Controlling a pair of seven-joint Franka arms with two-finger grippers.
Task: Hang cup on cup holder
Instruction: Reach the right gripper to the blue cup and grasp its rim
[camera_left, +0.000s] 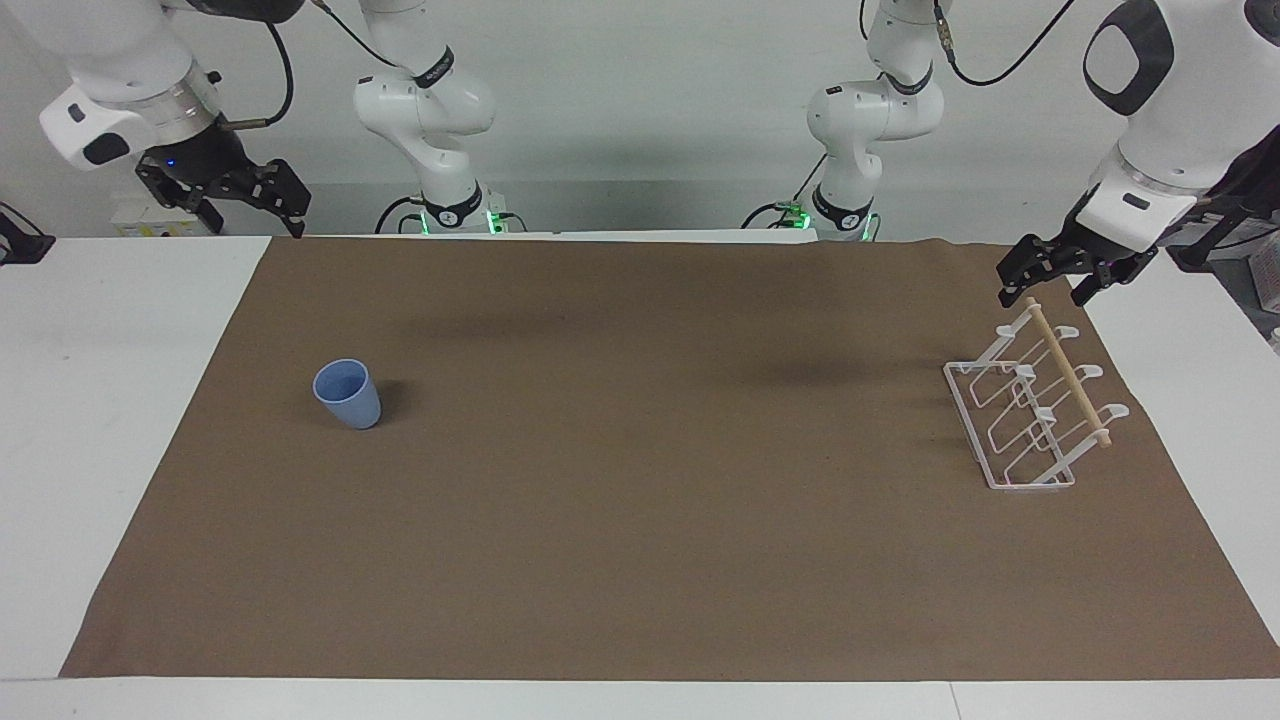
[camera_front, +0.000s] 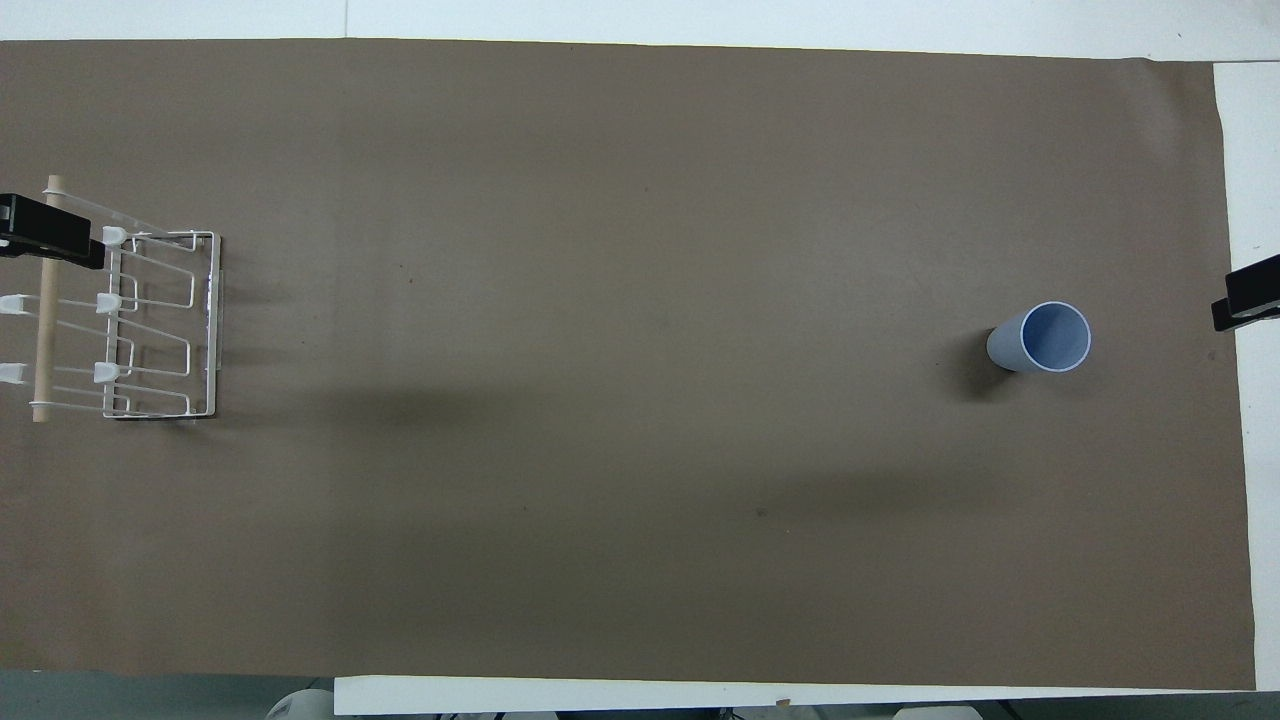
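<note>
The light-blue cup stands upright, mouth up, on the brown mat toward the right arm's end of the table; it also shows in the overhead view. The white wire cup holder with its wooden dowel stands at the left arm's end; it also shows in the overhead view. My left gripper is open and empty, raised over the holder. My right gripper is open and empty, raised over the table's edge, well apart from the cup.
A brown mat covers most of the white table. White table strips border it at both ends. Nothing else stands between cup and holder.
</note>
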